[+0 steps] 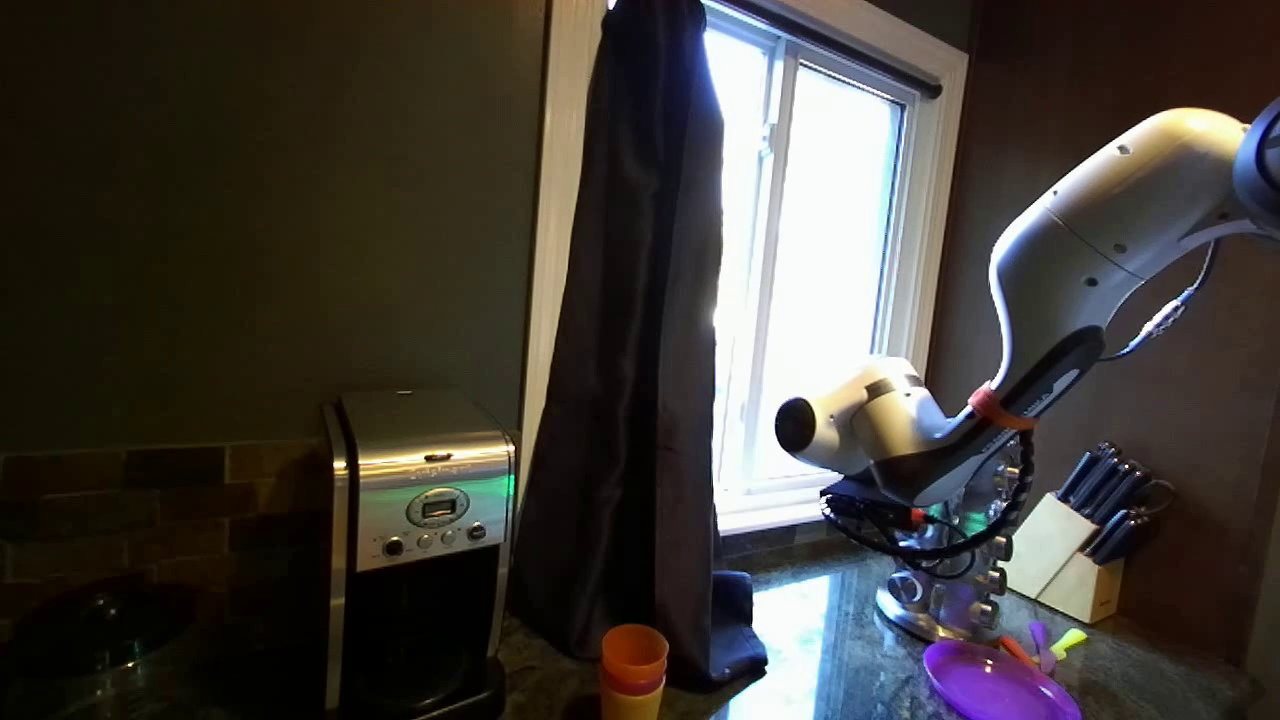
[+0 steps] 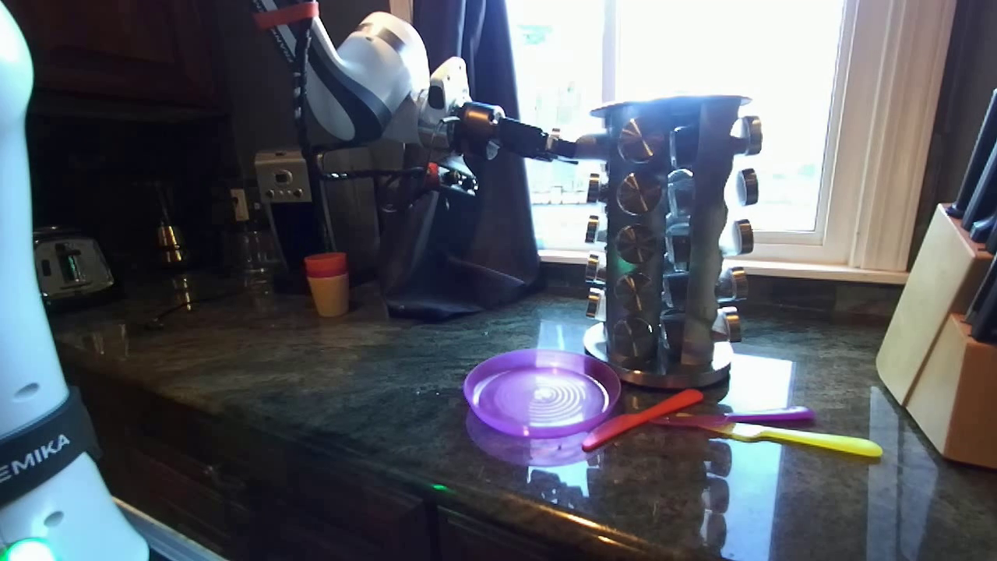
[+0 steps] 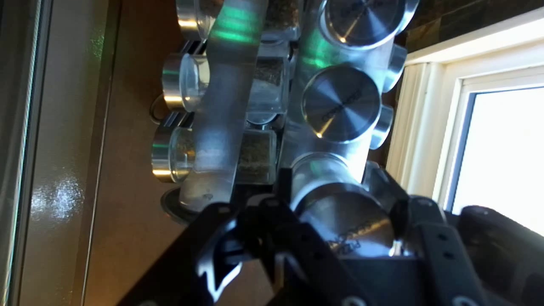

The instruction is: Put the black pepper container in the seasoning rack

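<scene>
The room is a dim kitchen with a bright window (image 2: 779,93) behind a dark counter (image 2: 374,358); glare softens several edges. The black pepper container (image 3: 344,216) is at lower centre of the wrist view, roughly level, lid outward, partly inside a top-row opening of the seasoning rack (image 2: 707,234); its lid lettering cannot be read with certainty, so identity is taken from the task. Clear glass shows between lid and rack wall, so insertion is judged incomplete. The hand (image 3: 335,187) is parted only about as far as the lid requires, its fingers (image 3: 284,187) on opposite sides of the container, and is judged to grip it. The rack stands upright, right of centre in an exterior view. A neighbouring lid (image 3: 342,104) at centre of the wrist view gives the depth to match. Recommended method: press lightly and straight along the container's length, without twist or droop, as a sideways load could turn or shift the rack; let go only once the lid matches its neighbours, then back out along the same line. Lower in that exterior view, a purple plate (image 2: 498,397) lies before the rack's base, a red utensil (image 2: 642,421) just beside it, a purple utensil (image 2: 771,417) and yellow utensil (image 2: 818,442) further right. A knife block (image 2: 927,335) occupies the right edge; stacked cups (image 2: 327,294) stand at centre left.
</scene>
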`<state>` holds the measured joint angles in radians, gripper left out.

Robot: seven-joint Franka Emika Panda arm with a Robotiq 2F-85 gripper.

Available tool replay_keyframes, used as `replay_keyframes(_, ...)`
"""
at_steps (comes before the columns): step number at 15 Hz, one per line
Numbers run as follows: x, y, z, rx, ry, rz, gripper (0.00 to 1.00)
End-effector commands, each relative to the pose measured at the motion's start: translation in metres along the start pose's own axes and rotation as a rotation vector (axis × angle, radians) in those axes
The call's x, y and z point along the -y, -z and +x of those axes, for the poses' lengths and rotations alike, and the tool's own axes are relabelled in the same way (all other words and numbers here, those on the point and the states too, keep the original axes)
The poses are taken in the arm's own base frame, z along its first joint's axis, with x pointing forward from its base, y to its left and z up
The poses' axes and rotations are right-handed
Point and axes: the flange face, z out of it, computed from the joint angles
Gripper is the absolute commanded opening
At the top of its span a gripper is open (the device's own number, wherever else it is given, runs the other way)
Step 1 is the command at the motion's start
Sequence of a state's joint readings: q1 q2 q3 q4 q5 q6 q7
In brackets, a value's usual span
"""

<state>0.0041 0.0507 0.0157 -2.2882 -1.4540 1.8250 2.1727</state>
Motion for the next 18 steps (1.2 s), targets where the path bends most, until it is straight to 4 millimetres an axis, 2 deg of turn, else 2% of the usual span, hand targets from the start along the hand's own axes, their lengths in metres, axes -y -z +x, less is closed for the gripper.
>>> replay_keyframes(1,-0.008,-0.017,-0.014,0.054,-0.025,-0.027,0.24)
replay_keyframes(5,-0.009,-0.022,-0.015,0.052,-0.037,-0.022,0.24)
replay_keyframes(11,-0.012,-0.015,-0.009,0.035,-0.051,0.024,0.24)
replay_keyframes(18,-0.026,-0.011,0.003,0.033,-0.112,0.083,0.24)
